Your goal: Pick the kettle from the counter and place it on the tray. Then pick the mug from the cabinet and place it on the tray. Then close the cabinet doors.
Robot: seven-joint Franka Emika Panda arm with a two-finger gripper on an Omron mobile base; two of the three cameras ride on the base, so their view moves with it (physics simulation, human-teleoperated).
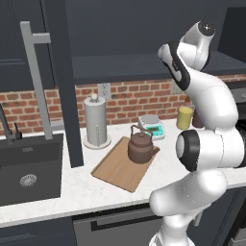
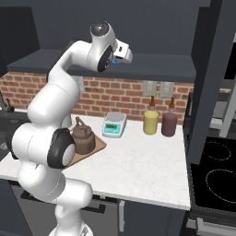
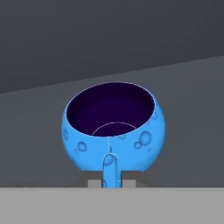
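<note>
The bright-blue mug (image 3: 113, 131) stands on the dark shelf of the cabinet (image 2: 156, 64), its handle turned toward the hand. My gripper (image 3: 110, 183) reaches into the cabinet, shut on the mug's handle with a fingertip (image 3: 94, 183) pressed against each side. From the right base view, the gripper (image 2: 124, 53) is at the shelf with a sliver of the blue mug (image 2: 119, 60) beneath it. The dark-brown kettle (image 1: 141, 146) sits upright on the light-wood tray (image 1: 115, 170) on the white counter (image 1: 72, 192). The cabinet doors (image 1: 62, 72) (image 2: 212, 78) stand open.
A grey paper-towel holder (image 1: 94, 122) stands behind the tray. A small scale (image 2: 114, 124), a yellow canister (image 2: 150, 120) and a brown canister (image 2: 169, 122) line the brick wall. A sink (image 1: 29, 168) lies at the left, a stovetop (image 2: 214, 175) at the right.
</note>
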